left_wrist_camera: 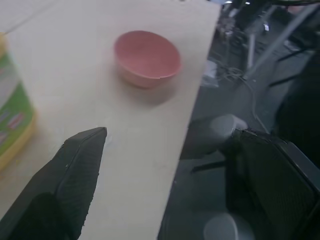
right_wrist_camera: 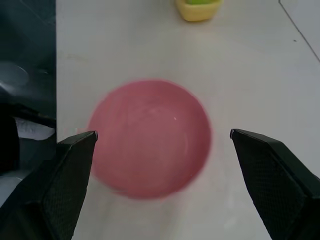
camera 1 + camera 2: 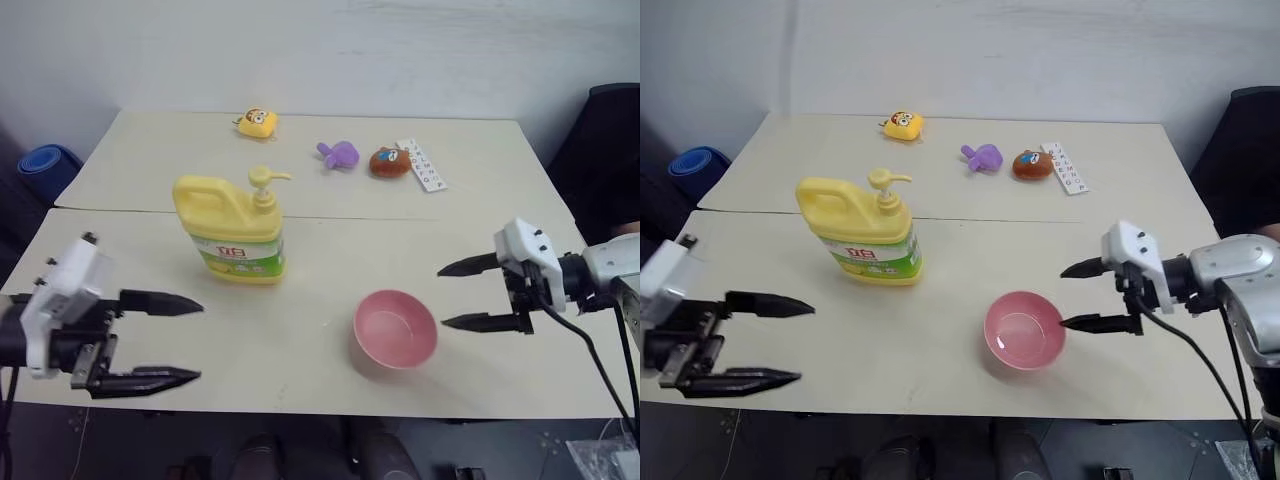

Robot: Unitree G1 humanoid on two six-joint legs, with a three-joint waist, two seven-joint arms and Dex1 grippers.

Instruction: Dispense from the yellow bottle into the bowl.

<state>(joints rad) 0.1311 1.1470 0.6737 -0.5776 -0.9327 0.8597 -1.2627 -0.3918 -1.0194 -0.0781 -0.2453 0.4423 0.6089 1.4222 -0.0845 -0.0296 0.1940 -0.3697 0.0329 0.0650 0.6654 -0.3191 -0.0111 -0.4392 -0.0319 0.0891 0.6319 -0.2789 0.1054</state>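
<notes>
The yellow bottle (image 3: 232,225), a handled jug with a pump top and a green-white label, stands upright left of the table's middle. The pink bowl (image 3: 395,328) sits near the front edge, to the right of the bottle, with nothing in it. My left gripper (image 3: 199,340) hangs open at the front left, pointing right, apart from the bottle. My right gripper (image 3: 442,296) is open just right of the bowl, pointing at it without touching. In the right wrist view the bowl (image 2: 150,137) lies between the spread fingertips (image 2: 75,170), beyond them.
At the back of the table lie a small yellow plush toy (image 3: 256,122), a purple toy (image 3: 339,154), a brown toy (image 3: 389,161) and a white printed strip (image 3: 422,164). A seam crosses the tabletop behind the bottle. A black chair (image 3: 600,150) stands at the right.
</notes>
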